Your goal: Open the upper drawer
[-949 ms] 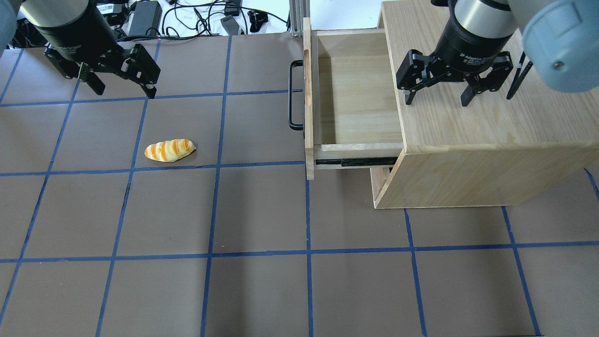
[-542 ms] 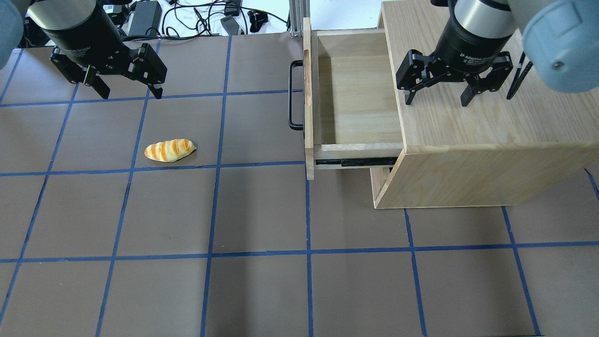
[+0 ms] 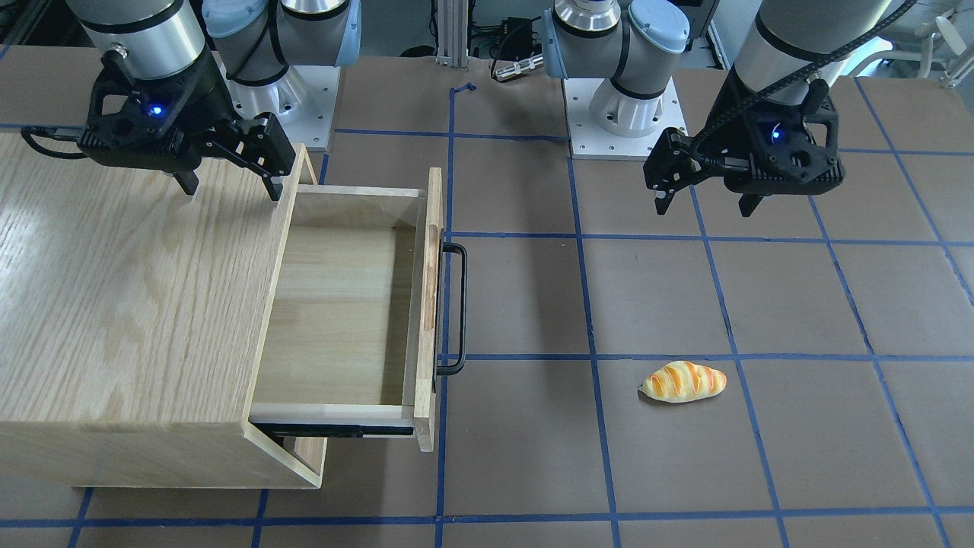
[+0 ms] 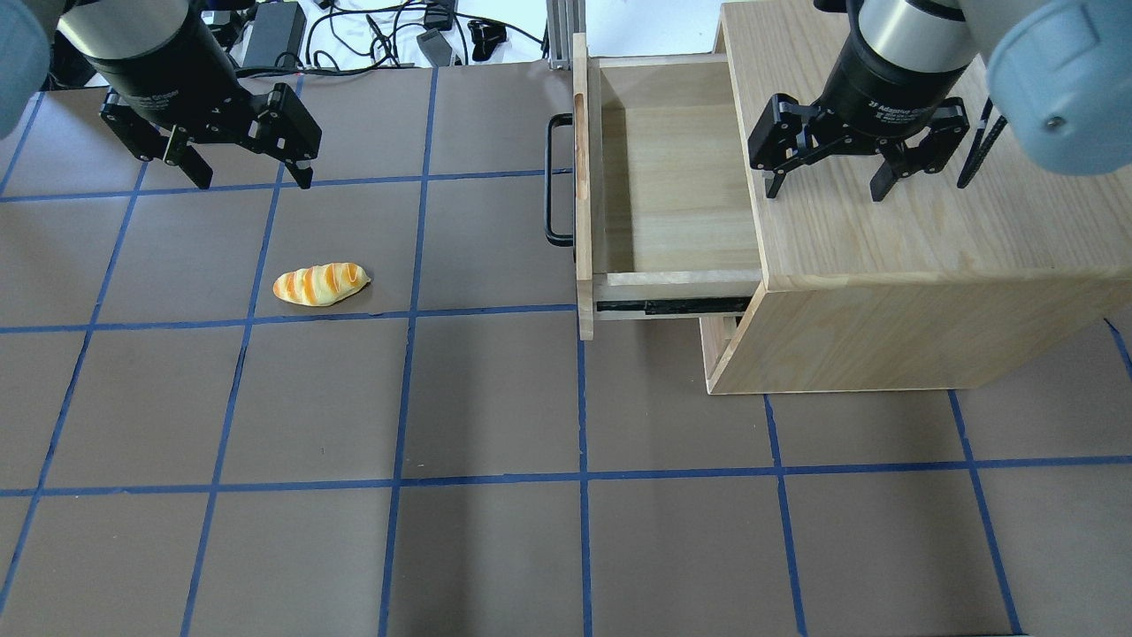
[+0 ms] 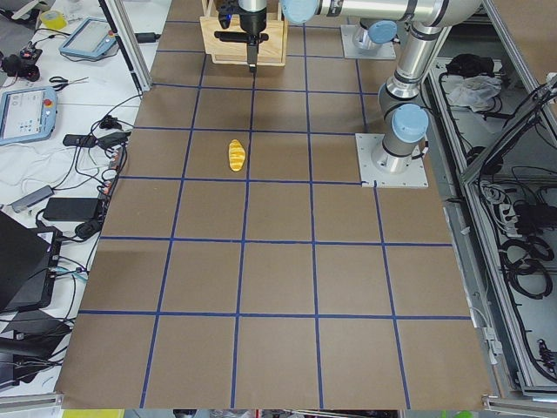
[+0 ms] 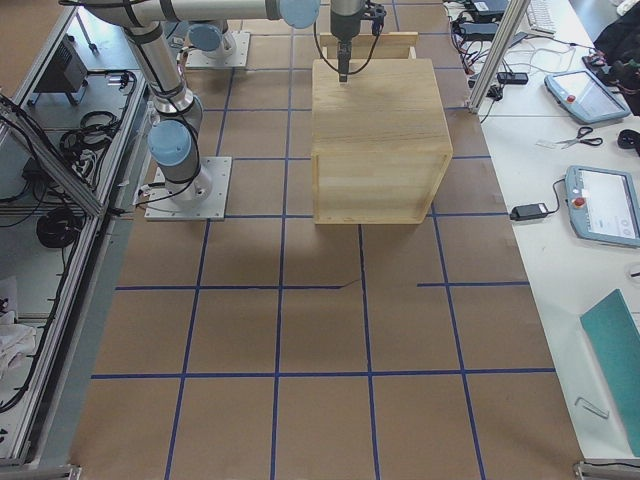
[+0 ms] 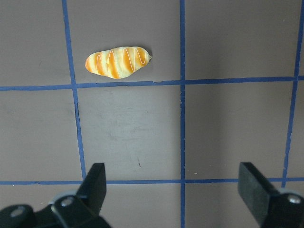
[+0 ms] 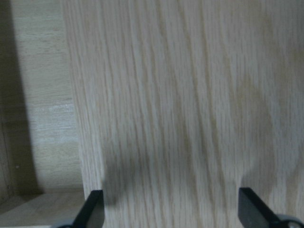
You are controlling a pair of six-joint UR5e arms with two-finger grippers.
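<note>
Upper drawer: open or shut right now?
Open. The upper drawer juts well out of the cabinet, its bare floor and black side rail exposed.

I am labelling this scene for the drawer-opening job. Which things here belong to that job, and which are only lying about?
Belong to the job:
- upper drawer, already pulled out
- its black bar handle
- cabinet that holds it

Just lying about:
- toy bread on the table
- black adapter beyond the table's edge

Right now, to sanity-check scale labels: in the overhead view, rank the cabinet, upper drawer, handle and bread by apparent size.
1. cabinet
2. upper drawer
3. handle and bread: no clear order, since the handle is longer and the bread is thicker.
</note>
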